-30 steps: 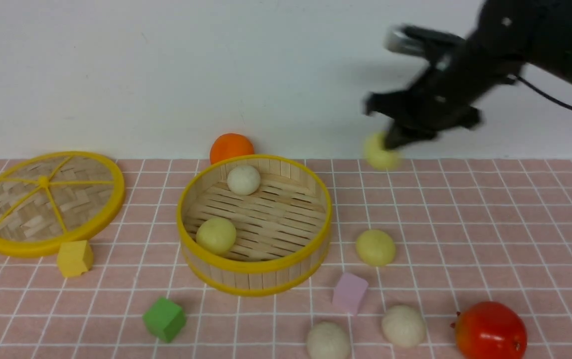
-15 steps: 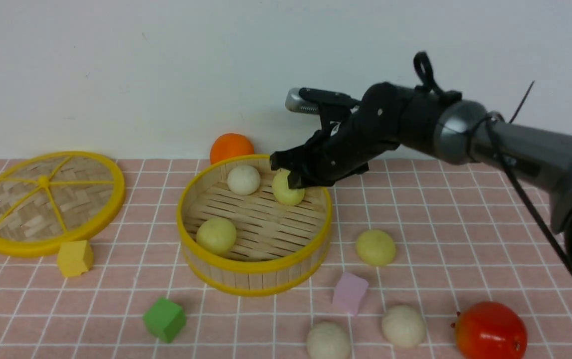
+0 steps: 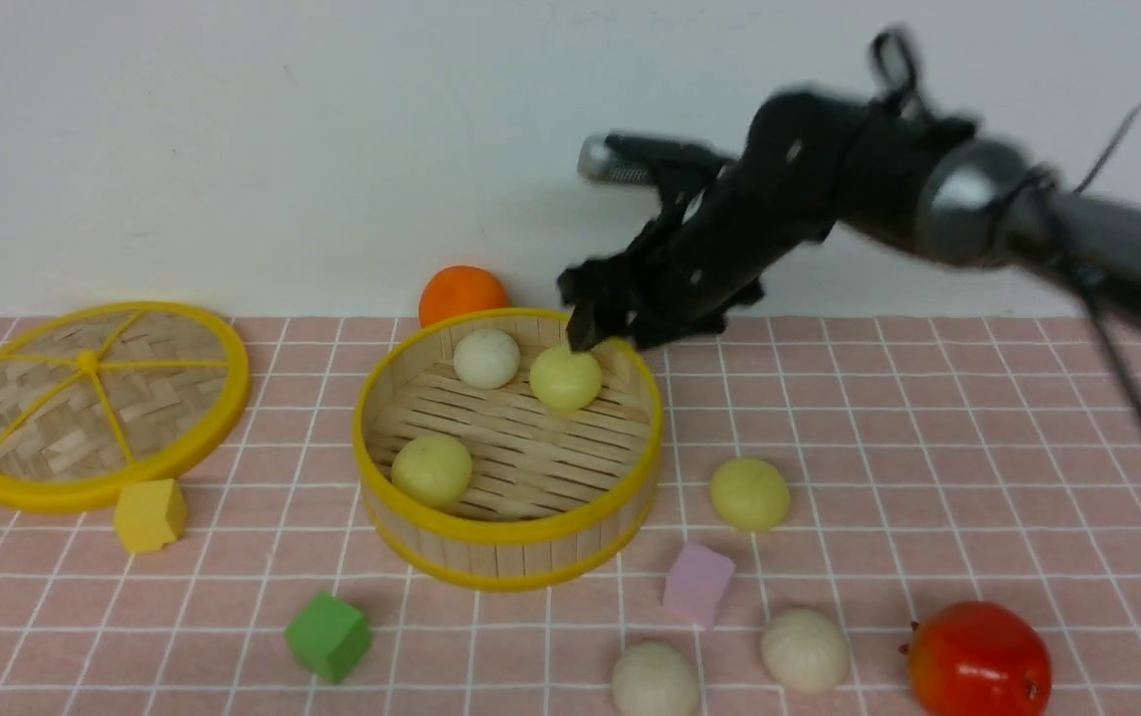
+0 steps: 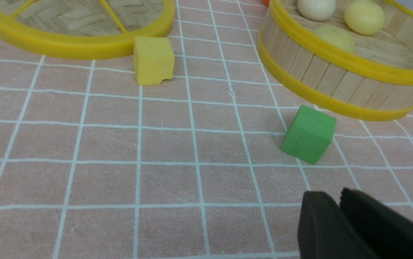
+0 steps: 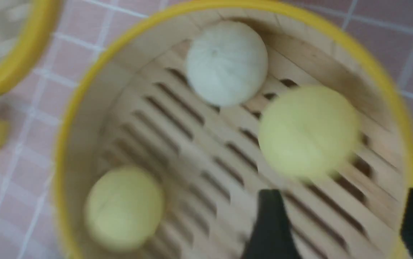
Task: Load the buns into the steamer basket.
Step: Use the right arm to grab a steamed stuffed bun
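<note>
Right gripper (image 5: 343, 216) jaws wide apart, just above a yellow bun (image 5: 307, 131) in the steamer basket (image 5: 80, 108).
Left gripper (image 4: 337, 207) jaws together, empty, over pink gridded cloth (image 4: 84, 144); white wall (image 3: 232, 149).

1. We see a plain white wall (image 3: 232, 149) behind the table's (image 3: 1028, 517) far edge.
2. Pink cloth (image 3: 83, 617) with white grid lines covers the table.
3. Light is soft; a faint shadow marks the wall.

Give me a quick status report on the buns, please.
Right tool open over basket, empty. Left tool shut, empty. Three buns inside, three outside, pink block among those.
</note>
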Controlling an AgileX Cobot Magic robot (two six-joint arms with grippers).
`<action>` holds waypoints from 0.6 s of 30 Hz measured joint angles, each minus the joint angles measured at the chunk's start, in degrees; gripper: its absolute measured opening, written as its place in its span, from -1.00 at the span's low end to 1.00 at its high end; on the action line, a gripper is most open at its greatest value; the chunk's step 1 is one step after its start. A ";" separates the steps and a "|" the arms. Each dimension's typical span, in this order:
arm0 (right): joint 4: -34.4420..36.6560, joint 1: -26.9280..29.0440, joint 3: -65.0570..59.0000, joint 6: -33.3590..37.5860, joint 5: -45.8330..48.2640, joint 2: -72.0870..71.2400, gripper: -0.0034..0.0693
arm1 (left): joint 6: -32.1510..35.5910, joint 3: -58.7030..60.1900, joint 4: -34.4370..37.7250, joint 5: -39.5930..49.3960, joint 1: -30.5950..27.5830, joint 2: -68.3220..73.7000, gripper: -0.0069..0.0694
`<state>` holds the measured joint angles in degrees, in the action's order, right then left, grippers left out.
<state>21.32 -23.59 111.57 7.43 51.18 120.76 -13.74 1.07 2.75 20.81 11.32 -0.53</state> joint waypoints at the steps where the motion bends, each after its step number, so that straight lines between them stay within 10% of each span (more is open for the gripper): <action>1: -0.25 0.06 0.00 0.00 0.58 0.00 0.52 | 0.00 0.00 0.00 0.00 0.00 0.00 -0.50; 8: -7.24 0.37 -6.21 -5.37 12.68 -12.67 0.36 | 0.00 0.00 0.00 0.00 0.00 0.00 -0.49; 18: -8.71 1.76 -21.76 -8.86 0.25 -8.10 0.07 | 0.00 0.00 0.00 0.00 0.00 0.00 -0.48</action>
<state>12.61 -21.84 89.82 -1.42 51.44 112.67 -13.74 1.07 2.75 20.81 11.32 -0.53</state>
